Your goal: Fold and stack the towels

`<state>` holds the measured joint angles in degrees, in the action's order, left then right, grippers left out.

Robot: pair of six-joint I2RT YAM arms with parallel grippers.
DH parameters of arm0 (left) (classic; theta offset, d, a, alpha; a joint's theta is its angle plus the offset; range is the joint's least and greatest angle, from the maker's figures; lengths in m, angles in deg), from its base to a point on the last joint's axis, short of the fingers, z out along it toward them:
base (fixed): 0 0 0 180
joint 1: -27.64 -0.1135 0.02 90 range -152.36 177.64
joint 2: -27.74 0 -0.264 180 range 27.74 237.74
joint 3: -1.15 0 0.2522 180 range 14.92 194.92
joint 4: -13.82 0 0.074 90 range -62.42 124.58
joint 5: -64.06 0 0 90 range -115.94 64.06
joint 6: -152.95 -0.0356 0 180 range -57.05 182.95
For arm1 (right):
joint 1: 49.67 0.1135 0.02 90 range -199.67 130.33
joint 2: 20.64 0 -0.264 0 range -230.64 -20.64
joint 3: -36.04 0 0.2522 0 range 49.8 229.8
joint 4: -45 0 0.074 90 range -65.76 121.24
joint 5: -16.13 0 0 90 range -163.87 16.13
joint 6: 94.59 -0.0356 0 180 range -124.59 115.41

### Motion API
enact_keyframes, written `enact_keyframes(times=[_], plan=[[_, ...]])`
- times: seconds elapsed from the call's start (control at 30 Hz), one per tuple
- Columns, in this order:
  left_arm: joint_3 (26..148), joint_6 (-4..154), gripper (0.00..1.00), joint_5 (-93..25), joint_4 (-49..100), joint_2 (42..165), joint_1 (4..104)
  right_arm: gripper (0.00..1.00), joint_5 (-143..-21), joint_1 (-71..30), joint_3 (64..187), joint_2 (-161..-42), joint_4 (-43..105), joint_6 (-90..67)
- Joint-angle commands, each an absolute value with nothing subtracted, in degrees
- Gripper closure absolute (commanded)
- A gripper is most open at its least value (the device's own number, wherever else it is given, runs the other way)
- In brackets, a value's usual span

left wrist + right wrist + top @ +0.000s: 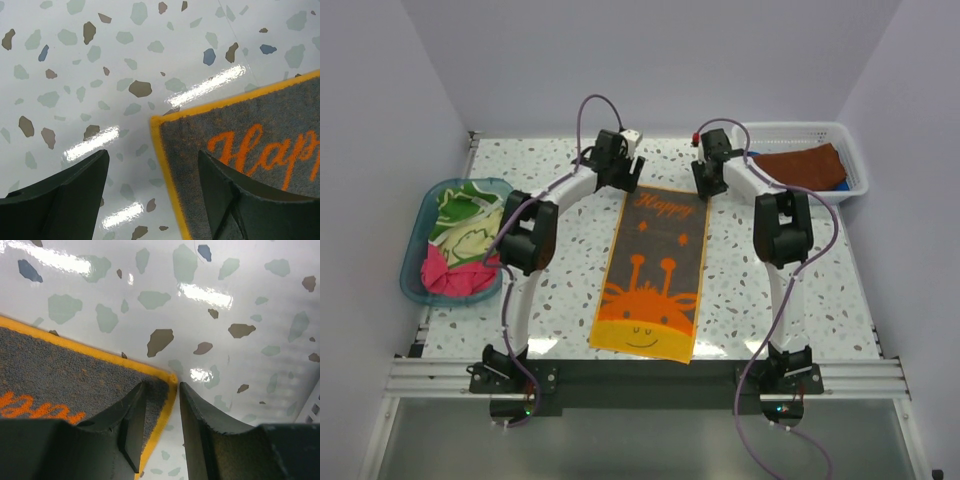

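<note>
Towel (650, 270) flat on table (570, 300), long axis running from under gripper tips back toward arm bases. Left gripper (151, 155) spread wide, towel corner just inside its right finger. Right gripper (162, 385) narrowly parted, straddling opposite corner hem; judged nearer to pinching.

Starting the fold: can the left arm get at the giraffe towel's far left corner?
Probably yes: its open fingers straddle that corner of the towel, and nothing lies over it.
</note>
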<state>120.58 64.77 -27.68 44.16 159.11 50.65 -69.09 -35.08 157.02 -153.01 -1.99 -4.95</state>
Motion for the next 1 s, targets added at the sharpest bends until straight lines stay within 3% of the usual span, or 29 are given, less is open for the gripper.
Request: enact_keyframes(times=[0.0,0.07,0.2,0.33,0.7,0.97], plan=[[123.3,64.1,0.23,-28.8,40.6,160.2,50.1,0.63,-71.5,-35.7,160.0,-156.1,-4.2,-4.9],[123.2,64.7,0.24,-28.6,40.5,160.6,50.1,0.67,-72.8,-35.7,161.6,-157.3,-6.3,-2.8],[123.0,66.2,0.27,-27.2,40.1,161.0,50.1,0.92,-73.7,-35.7,160.4,-157.0,-6.1,-1.8],[123.5,67.5,0.29,-26.1,39.4,161.9,49.9,1.00,-75.5,-35.5,159.1,-156.3,-6.0,-0.1],[123.6,72.2,0.47,-22.2,35.2,164.4,49.9,1.00,-76.9,-34.2,156.1,-154.8,-4.5,3.1],[124.0,69.8,0.48,-21.3,34.9,166.5,51.5,1.00,-77.1,-33.6,155.5,-154.2,-4.2,3.0]])
